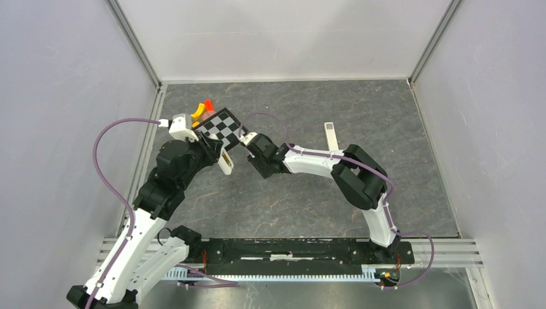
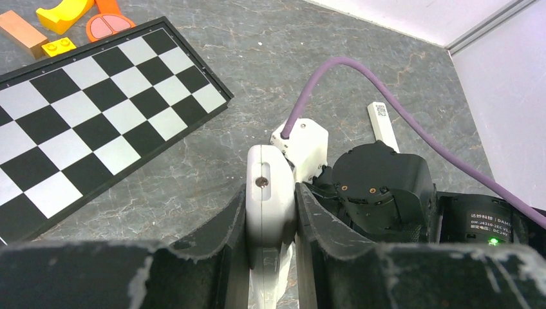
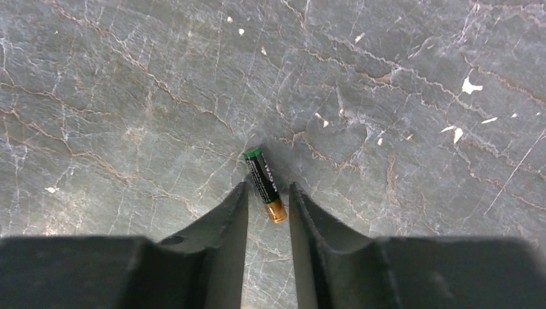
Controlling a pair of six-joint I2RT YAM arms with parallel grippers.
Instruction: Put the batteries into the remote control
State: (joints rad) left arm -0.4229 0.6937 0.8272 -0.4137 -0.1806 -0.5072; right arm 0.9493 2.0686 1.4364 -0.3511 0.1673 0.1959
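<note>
One chessboard lies near the clamped remote control.

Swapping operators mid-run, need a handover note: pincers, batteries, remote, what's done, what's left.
Left pincer: shut on the remote control.
Right pincer: open, lowered astride one battery lying on the table. Slim gaps show on both sides, so it is not gripped yet.
Second battery: not in view.
Done: remote is in hand. Its compartment is open, but no loaded battery is confirmed.
Left: close on this battery, seat it in the remote, then find and load the other.
</note>
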